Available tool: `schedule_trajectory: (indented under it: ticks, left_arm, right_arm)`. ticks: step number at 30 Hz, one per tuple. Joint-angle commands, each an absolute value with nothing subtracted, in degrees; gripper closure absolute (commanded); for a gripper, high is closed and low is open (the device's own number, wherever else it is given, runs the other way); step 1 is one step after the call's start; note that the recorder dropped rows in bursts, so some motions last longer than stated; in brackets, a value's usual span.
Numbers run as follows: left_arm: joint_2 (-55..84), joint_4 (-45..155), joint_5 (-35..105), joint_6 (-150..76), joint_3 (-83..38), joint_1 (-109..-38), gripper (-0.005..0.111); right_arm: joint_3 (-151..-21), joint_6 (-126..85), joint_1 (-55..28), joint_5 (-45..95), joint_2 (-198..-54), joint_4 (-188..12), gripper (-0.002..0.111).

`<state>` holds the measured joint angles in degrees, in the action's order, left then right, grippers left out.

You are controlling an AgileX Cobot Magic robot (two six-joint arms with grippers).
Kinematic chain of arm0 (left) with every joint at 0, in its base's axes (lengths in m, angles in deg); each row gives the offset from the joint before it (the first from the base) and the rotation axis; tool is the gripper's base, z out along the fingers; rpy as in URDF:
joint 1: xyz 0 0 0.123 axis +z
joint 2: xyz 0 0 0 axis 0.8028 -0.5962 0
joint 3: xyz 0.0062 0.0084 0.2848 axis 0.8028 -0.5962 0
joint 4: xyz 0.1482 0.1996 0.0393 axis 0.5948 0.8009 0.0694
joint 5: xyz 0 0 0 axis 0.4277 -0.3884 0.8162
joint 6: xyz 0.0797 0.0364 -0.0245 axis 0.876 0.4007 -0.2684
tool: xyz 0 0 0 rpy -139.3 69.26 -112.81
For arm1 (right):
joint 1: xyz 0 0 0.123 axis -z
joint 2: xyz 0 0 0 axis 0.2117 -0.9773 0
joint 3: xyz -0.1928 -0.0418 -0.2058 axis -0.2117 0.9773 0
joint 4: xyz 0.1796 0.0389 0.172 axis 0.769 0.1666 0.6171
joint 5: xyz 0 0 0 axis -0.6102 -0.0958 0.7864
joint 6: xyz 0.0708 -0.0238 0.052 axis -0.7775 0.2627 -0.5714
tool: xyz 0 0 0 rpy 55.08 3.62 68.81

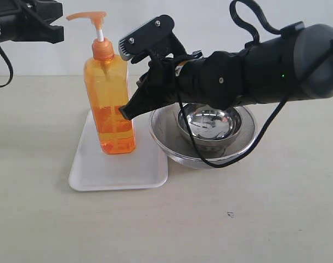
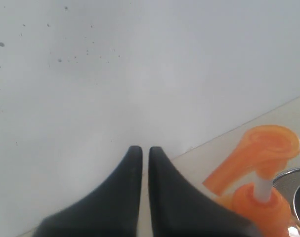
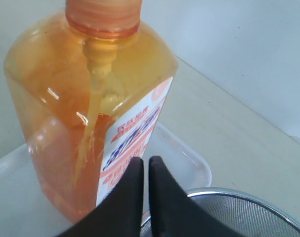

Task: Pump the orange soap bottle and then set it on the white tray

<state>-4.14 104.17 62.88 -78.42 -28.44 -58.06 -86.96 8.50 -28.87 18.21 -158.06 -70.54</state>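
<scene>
Over the table, right tool closed, empty — tips by the orange soap bottle.

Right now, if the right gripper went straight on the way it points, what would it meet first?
The bottle: the shut right gripper aims at its labelled side, low on the body. From the exterior view it looks very close, but whether it touches is unclear.
</scene>
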Motion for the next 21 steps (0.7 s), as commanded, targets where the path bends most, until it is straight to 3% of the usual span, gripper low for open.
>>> schedule_trajectory:
  ticks: [1, 21]
  left_arm:
    - [-3.68, 105.94, 63.44, -78.99, -28.24, -57.94, 0.102]
    - [-3.52, 114.26, 64.98, -87.59, -28.24, -57.94, 0.102]
  right_arm:
    - [-87.32, 8.19, -28.43, 18.63, -158.06, -70.63, 0.107]
    - [-87.32, 8.19, -28.43, 18.89, -158.06, -70.63, 0.107]
